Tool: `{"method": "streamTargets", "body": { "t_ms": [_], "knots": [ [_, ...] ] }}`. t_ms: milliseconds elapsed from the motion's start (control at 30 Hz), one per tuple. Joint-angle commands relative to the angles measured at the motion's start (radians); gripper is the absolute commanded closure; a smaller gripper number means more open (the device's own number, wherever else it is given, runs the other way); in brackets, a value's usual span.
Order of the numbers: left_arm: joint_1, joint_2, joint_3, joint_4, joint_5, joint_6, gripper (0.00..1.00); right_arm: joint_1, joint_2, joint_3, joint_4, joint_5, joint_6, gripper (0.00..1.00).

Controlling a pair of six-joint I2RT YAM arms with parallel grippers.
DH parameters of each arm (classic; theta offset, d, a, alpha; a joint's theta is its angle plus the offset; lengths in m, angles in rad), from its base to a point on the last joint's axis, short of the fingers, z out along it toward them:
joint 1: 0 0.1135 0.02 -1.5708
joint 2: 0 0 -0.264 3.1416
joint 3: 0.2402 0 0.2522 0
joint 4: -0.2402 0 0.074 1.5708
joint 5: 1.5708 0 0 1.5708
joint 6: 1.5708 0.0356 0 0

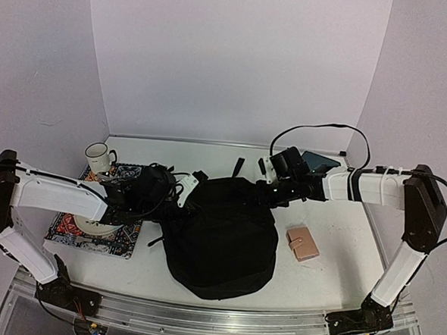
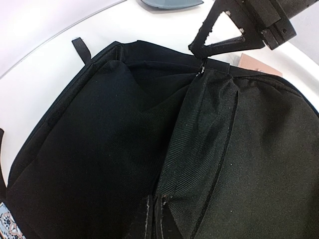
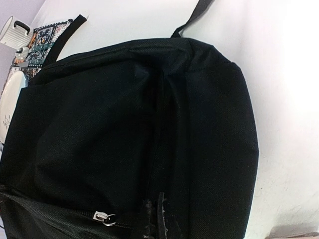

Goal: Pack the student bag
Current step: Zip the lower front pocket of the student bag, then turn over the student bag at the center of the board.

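Note:
The student bag [image 1: 219, 235], a large black backpack, lies flat in the middle of the table. My left gripper [image 1: 182, 195] is at its left edge. In the left wrist view its fingers [image 2: 148, 221] are shut on a fold of the bag's fabric [image 2: 214, 149] beside the open mouth. My right gripper [image 1: 266, 189] is at the bag's upper right edge. It shows in the left wrist view too, as the right gripper [image 2: 202, 56] pinching the rim. In the right wrist view its fingers [image 3: 160, 211] are shut on the bag [image 3: 99, 124], next to a silver zipper pull [image 3: 104, 217].
A white mug [image 1: 99, 156] and a plate [image 1: 91, 224] sit on a patterned mat [image 1: 71, 238] at the left, under my left arm. A pink wallet [image 1: 303, 243] lies right of the bag. A blue-grey tray [image 1: 320, 160] sits at the back right.

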State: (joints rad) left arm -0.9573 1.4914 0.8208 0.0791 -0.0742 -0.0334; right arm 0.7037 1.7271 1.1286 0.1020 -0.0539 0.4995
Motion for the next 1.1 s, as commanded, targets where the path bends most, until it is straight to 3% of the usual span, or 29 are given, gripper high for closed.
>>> {"method": "streamTargets", "body": {
  "t_ms": [0, 133, 267, 333, 400, 500, 633, 767, 833, 1067],
  "knots": [
    [0.025, -0.071, -0.032, -0.052, -0.147, -0.053, 1.00, -0.085, -0.005, -0.028, -0.101, 0.114, 0.018, 1.00],
    [0.033, -0.068, -0.035, -0.049, -0.182, -0.061, 1.00, -0.085, 0.008, -0.007, -0.100, 0.059, 0.011, 1.00],
    [0.032, -0.051, 0.012, -0.054, -0.093, -0.060, 0.95, -0.081, -0.003, 0.022, -0.076, -0.061, -0.020, 1.00],
    [0.030, -0.044, 0.041, -0.056, -0.044, -0.068, 0.86, -0.081, -0.016, 0.034, -0.064, -0.104, -0.026, 0.88],
    [0.021, -0.042, 0.067, -0.058, -0.016, -0.075, 0.75, -0.081, -0.037, 0.045, -0.061, -0.125, -0.031, 0.67],
    [-0.011, -0.057, 0.097, -0.072, -0.029, -0.079, 0.58, -0.081, -0.090, 0.039, -0.063, -0.110, -0.035, 0.47],
    [-0.069, -0.104, 0.101, -0.127, -0.056, -0.057, 0.40, -0.081, -0.188, -0.007, -0.064, -0.049, -0.037, 0.24],
    [-0.155, -0.138, 0.095, -0.181, -0.054, -0.042, 0.31, -0.081, -0.281, -0.077, -0.066, -0.003, -0.029, 0.06],
    [-0.223, -0.138, 0.094, -0.206, -0.067, -0.041, 0.29, -0.081, -0.319, -0.110, -0.066, 0.020, -0.023, 0.02],
    [-0.455, -0.093, 0.131, -0.243, -0.117, -0.048, 0.23, -0.081, -0.390, -0.175, -0.067, 0.042, -0.016, 0.02]
  ]
}}
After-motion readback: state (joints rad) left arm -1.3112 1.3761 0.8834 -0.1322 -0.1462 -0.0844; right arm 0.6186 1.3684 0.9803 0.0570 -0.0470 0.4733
